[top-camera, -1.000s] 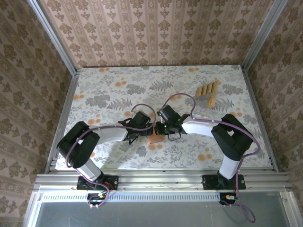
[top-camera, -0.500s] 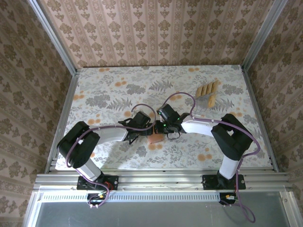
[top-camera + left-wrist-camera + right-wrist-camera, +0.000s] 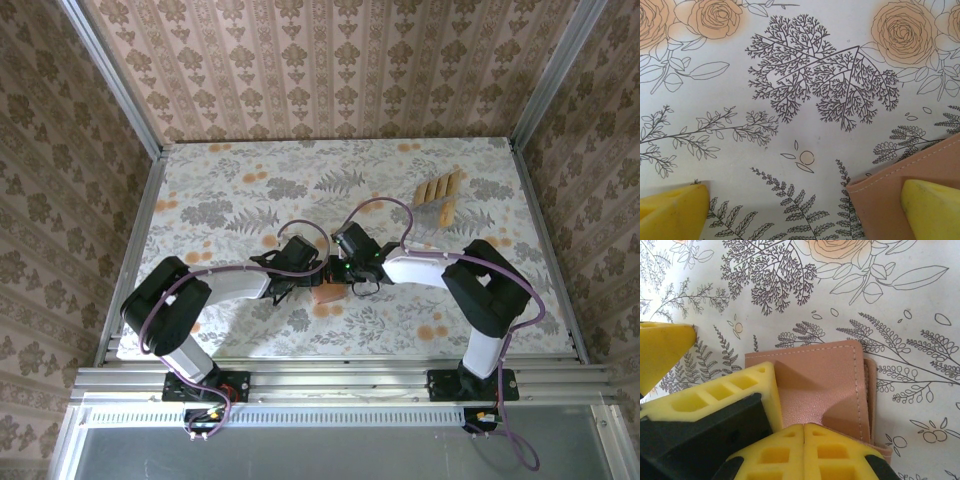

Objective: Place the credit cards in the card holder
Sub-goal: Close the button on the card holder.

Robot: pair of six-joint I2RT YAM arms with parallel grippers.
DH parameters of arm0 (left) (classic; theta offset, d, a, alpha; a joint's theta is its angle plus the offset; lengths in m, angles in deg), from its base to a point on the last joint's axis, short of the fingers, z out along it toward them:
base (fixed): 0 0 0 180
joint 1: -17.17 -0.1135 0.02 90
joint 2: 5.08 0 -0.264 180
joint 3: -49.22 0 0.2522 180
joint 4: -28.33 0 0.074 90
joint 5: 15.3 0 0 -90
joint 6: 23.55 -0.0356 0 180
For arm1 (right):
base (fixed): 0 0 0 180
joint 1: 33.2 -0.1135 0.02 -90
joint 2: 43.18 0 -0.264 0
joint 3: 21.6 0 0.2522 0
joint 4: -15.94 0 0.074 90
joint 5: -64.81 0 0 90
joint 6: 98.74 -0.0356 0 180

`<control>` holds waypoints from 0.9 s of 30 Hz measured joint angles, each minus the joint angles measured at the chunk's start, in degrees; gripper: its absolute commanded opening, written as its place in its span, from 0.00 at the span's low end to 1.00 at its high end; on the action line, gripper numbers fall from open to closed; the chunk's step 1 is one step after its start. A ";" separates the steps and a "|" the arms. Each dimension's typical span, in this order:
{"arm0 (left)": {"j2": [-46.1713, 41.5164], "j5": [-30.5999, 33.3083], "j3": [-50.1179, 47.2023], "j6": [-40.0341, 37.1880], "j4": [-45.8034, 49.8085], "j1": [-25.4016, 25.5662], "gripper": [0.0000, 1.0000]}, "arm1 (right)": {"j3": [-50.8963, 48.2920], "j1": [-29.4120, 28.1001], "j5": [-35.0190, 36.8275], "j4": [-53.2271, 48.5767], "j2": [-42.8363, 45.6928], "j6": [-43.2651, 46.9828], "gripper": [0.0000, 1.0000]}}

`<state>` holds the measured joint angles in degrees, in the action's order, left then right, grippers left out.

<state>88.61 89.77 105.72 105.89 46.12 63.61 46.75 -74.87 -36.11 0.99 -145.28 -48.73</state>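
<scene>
The salmon-brown card holder (image 3: 325, 293) is lying folded on the flowered tablecloth (image 3: 220, 200), around the middle of the table's near half, its stitched edge showing, as I am watching both arms meeting over it. The right gripper (image 3: 804, 440) is hanging at the holder's edge nearest its own camera with its yellow fingers pressed together; I cannot tell whether they are pinching any leather. The left gripper (image 3: 802, 205) is standing with its jaws wide apart and gripping nothing, one finger (image 3: 932, 207) overlapping a corner of the holder and the other finger (image 3: 670, 210) sitting over bare cloth beside it. The credit cards (image 3: 438, 188) are lying well apart from the holder, toward the far right of the table: a slanted row of tan cards, with one more card (image 3: 447, 211) just nearer to the arms. Patterned wallpaper panels (image 3: 330, 70) are enclosing the table on three sides.
</scene>
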 measured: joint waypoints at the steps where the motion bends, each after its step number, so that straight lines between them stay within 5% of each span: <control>1: 0.00 0.00 0.00 0.00 0.00 0.00 1.00 | -0.35 0.00 0.02 0.59 0.09 -0.17 0.00; 27: 0.22 0.02 0.50 0.00 0.63 0.04 1.00 | -7.61 -2.78 5.18 10.58 1.77 3.56 0.00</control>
<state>88.83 89.79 106.22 105.89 46.76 63.65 39.14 -77.65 -30.93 11.57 -143.51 -45.17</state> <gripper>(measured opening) 0.999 0.068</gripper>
